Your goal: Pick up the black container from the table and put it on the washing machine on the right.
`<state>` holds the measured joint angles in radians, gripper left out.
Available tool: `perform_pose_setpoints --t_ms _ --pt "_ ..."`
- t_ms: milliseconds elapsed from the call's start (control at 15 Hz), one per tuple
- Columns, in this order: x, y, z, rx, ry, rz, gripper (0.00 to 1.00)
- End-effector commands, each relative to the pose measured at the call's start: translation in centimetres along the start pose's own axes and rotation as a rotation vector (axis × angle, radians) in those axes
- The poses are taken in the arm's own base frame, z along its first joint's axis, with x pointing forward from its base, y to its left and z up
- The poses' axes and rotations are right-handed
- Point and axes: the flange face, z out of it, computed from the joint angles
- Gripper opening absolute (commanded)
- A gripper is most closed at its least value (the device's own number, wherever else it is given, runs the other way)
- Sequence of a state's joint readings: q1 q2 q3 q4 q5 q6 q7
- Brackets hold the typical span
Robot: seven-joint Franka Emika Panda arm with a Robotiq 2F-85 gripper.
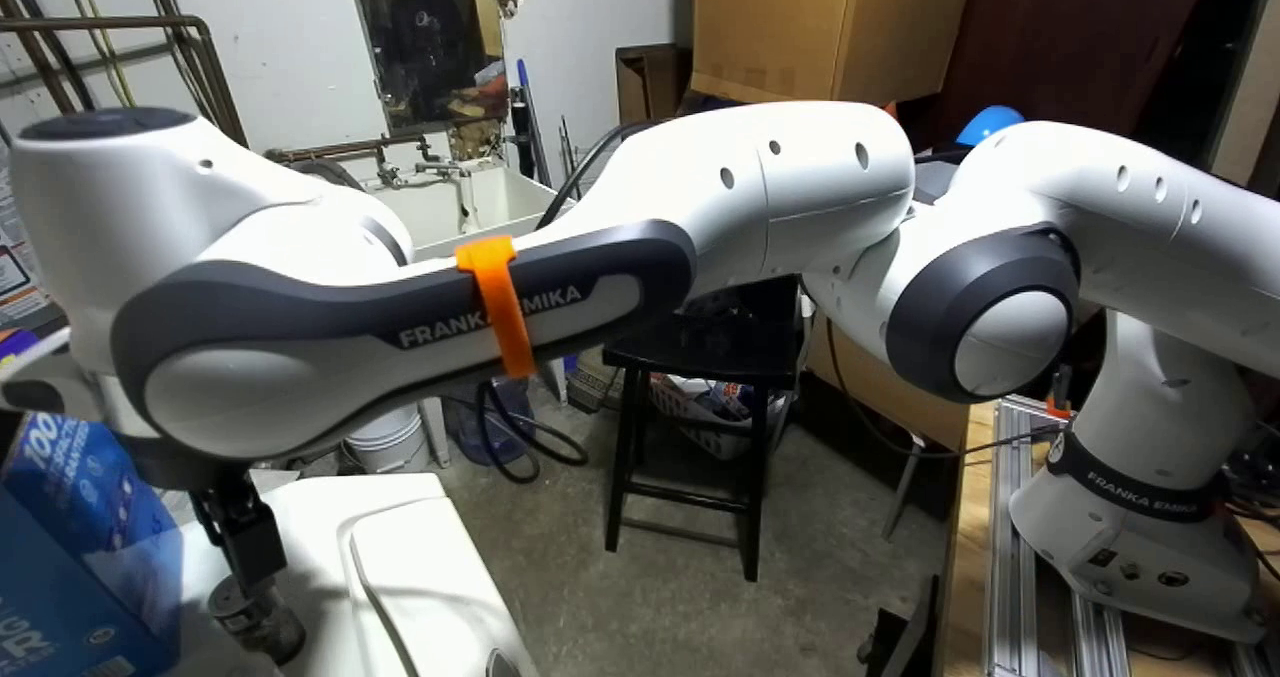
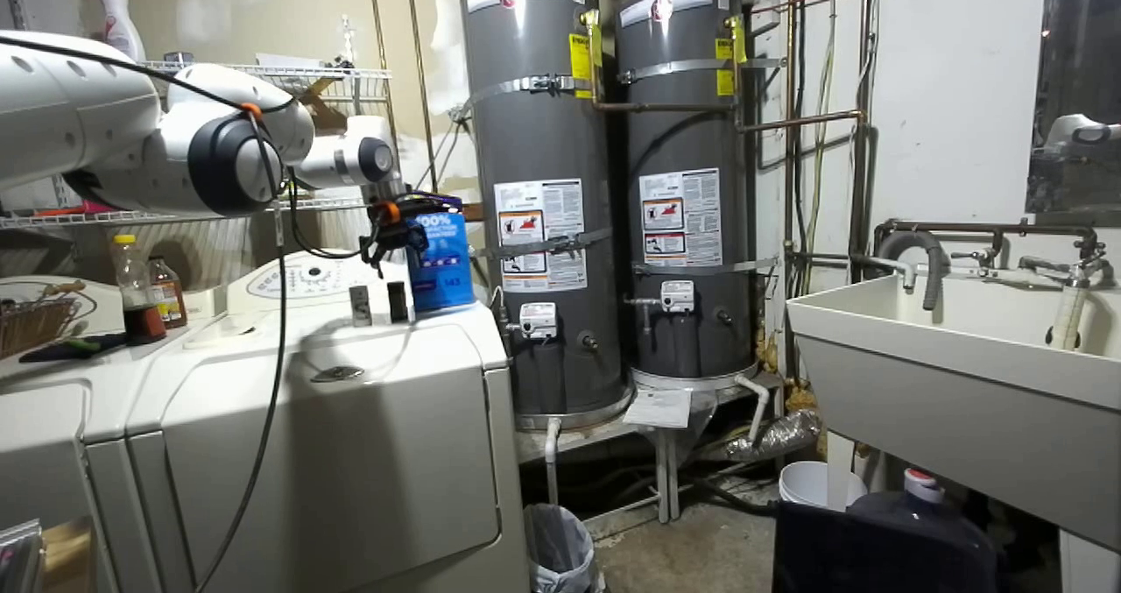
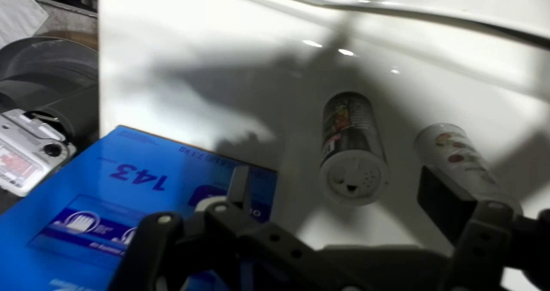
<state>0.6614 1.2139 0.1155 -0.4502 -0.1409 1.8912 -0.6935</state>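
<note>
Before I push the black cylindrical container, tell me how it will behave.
The black cylindrical container likely tips if pushed high, standing taller than wide. Once down, its round body would probably roll. It may slide on the glossy white washing machine.

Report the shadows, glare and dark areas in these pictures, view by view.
Wrist view: a broad shadow darkens the washer beside the black container, with small glints above it in the picture and near-white glare by the washer's left edge; in an exterior view, a dark shadow runs down the washer's front; in an exterior view, the stool is so dark that little detail shows.
</note>
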Motion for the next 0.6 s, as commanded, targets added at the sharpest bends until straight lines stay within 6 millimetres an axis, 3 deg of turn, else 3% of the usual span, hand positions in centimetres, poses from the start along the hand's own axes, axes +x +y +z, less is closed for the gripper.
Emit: perform_pose_setpoints --t_ms 0,133,533 --pt "0.6 1.0 -6.1 -0.070 0.018 0.028 1.00" --pt "0.6 1.5 -9.5 -0.106 0.027 0.043 1.00" --pt "-3.8 3.2 -17.9 -0.181 -0.175 0.326 1.00"
